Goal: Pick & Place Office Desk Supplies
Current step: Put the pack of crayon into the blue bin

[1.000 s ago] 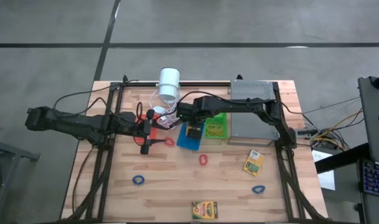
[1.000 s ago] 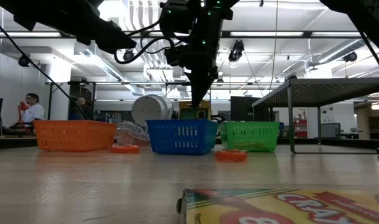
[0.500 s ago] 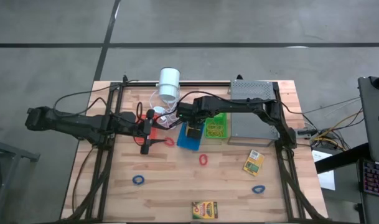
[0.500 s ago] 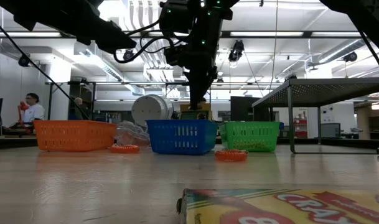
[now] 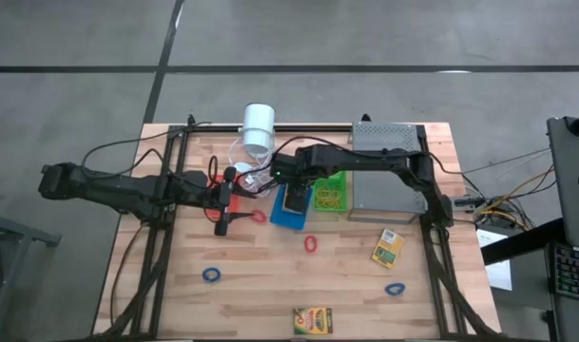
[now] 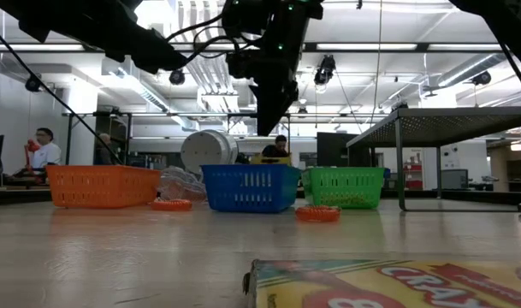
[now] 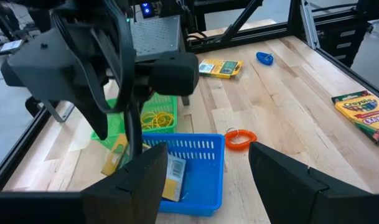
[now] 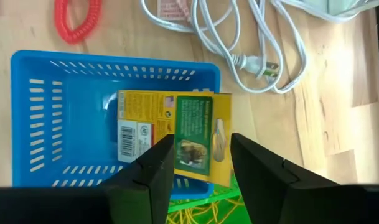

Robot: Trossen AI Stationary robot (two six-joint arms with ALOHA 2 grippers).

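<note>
A yellow-green crayon box [image 8: 170, 134] lies in the blue basket [image 8: 65, 124]. Its back end rests over the blue basket's rim. My right gripper [image 8: 200, 149] hangs open just above the box, fingers pointing down, touching nothing; in the low view it [image 6: 269, 120] stands clear above the blue basket [image 6: 250, 188]. My left gripper [image 7: 205, 162] waits open over the red-orange basket [image 6: 102, 186], to the left of the blue one.
Loose crayon boxes [image 5: 388, 248] [image 5: 313, 320] lie at the right and near edge. Red bands [image 5: 310, 244] [image 5: 259, 216] and blue bands [image 5: 211, 275] [image 5: 395, 289] lie scattered. A white cylinder [image 5: 259, 128] with a cord stands far back, a grey tray [image 5: 384, 171] at the right.
My right gripper has opened and let go of the crayon box, then risen a little above the blue basket. The box has dropped lower into the basket and lies there.
</note>
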